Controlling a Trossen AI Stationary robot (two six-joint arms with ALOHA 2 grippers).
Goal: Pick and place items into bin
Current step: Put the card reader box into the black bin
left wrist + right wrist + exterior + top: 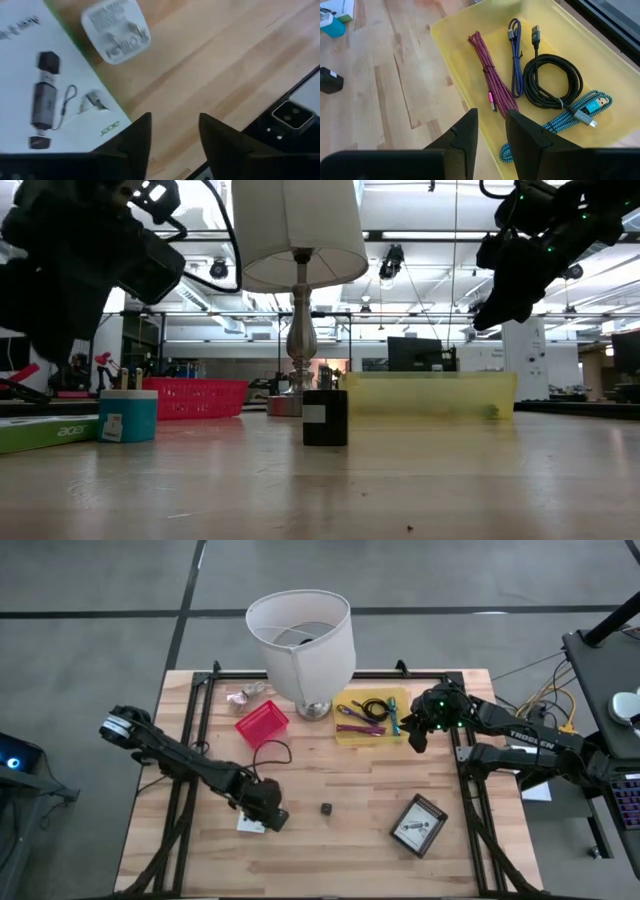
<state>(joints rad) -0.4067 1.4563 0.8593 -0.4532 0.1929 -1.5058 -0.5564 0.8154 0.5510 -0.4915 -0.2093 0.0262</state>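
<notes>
Left gripper point(268, 819) jaws part-open, empty, low over the table: looks like a pick about to start. White charger point(116, 30) at 11 o'clock off the fingertips, white box point(45, 95) at 9. Next: shift over, close. Right gripper point(418, 730) jaws narrow, empty, above the yellow bin point(470, 80), cables point(552, 80) inside.

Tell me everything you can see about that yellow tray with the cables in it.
The shallow yellow plastic tray is rectangular with low, slightly see-through walls. It sits flat on the wooden table, beside the base of the white lampshade lamp. Inside lie a coiled black cable, a bundled magenta braided cable, a folded blue braided cable and a teal braided cable with a teal plug. The right gripper hovers above its edge, fingers slightly apart and holding nothing.
</notes>
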